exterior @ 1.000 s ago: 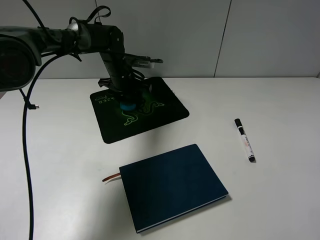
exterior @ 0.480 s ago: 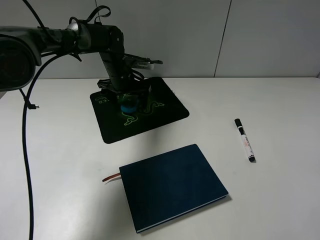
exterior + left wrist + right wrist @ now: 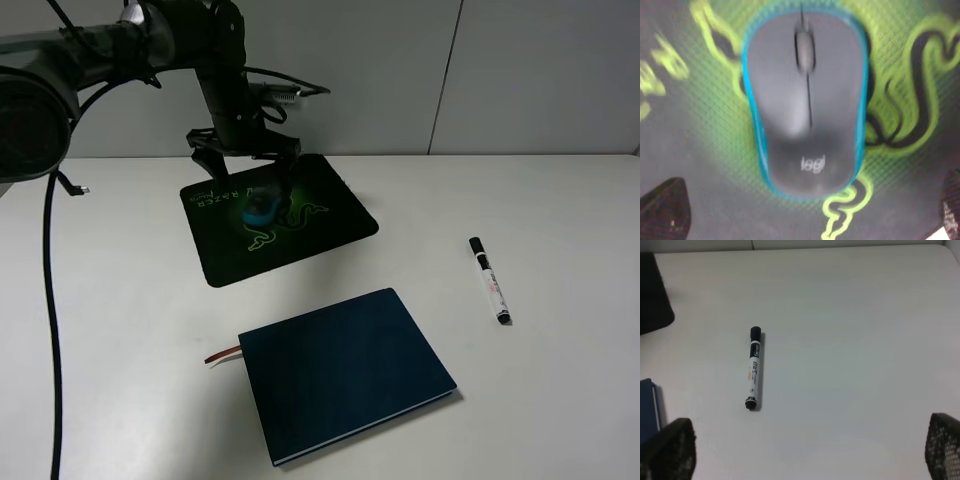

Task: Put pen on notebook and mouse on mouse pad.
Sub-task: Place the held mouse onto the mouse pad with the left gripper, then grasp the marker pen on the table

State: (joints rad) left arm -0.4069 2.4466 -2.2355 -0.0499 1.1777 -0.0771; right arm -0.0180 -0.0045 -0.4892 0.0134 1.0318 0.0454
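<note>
While the left gripper [image 3: 246, 172] hangs with jaws spread wide and nothing in them, the small oval grey mouse with teal-blue sides [image 3: 807, 100] lies free just below it on the thin black mouse pad [image 3: 320, 225], over the green snake logo. The right gripper [image 3: 810, 452] is likewise spread and empty above the white table [image 3: 865, 315]. The slim white-barrelled pen with black cap [image 3: 754, 368] lies on the bare table, well apart from the dark navy hardcover notebook [image 3: 345, 372].

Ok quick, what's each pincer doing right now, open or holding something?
Left pincer: open, over the mouse, holding nothing.
Right pincer: open, empty, clear of the pen.
</note>
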